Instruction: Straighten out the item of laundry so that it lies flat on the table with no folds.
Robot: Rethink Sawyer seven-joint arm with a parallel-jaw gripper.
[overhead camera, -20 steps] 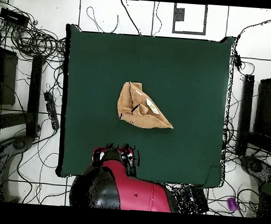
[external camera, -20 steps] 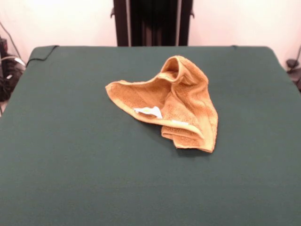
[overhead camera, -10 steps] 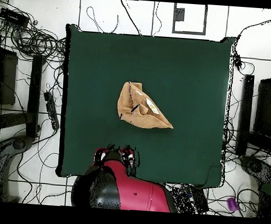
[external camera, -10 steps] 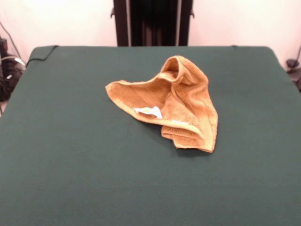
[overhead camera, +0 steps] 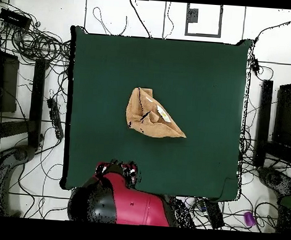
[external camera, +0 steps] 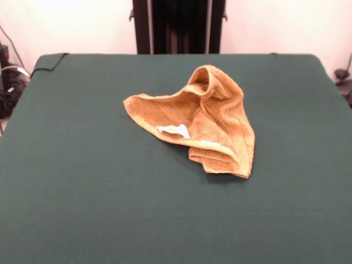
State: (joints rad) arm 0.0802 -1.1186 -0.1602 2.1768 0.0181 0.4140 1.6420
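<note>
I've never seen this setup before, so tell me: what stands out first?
A crumpled orange-tan terry towel lies bunched near the middle of the big dark green cloth-covered table, one fold humped up and a small white label showing. In the overhead view, the red and black robot arm sits drawn back at the table's bottom edge.

Orange-tan towel (external camera: 212, 124) — white label (external camera: 173, 130) — on dark green table (external camera: 82, 181)
</note>
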